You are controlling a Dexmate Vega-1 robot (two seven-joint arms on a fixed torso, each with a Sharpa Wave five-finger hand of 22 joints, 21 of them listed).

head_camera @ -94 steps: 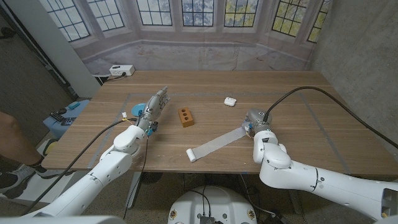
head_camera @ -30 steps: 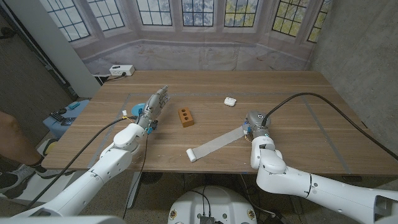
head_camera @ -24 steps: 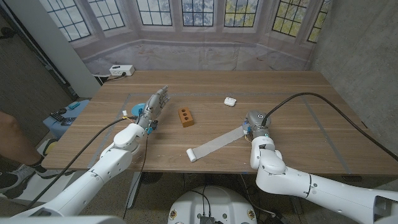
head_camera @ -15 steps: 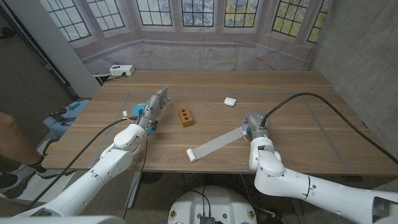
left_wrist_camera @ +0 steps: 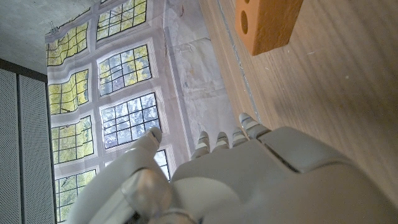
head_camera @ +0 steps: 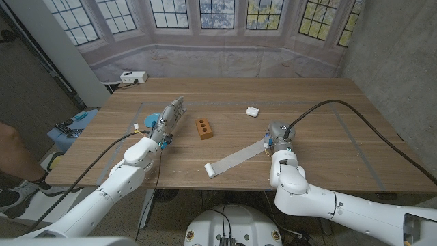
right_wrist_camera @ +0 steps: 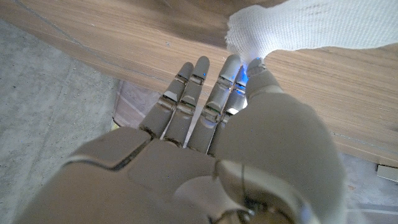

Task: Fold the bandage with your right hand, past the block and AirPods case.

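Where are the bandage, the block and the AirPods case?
bandage (head_camera: 235, 158), head view, middle of the strip.
block (head_camera: 203, 128), head view, its top face.
AirPods case (head_camera: 252, 110), head view, its middle.

You have a white, gauzy-weave bandage (head_camera: 236, 158) on a brown wood-grain table (head_camera: 328, 116). The block (head_camera: 203, 128) is orange-brown, the AirPods case (head_camera: 252, 110) white. Both hands, left (head_camera: 168, 117) and right (head_camera: 276, 137), look pale grey, the right with perhaps a blue glint.
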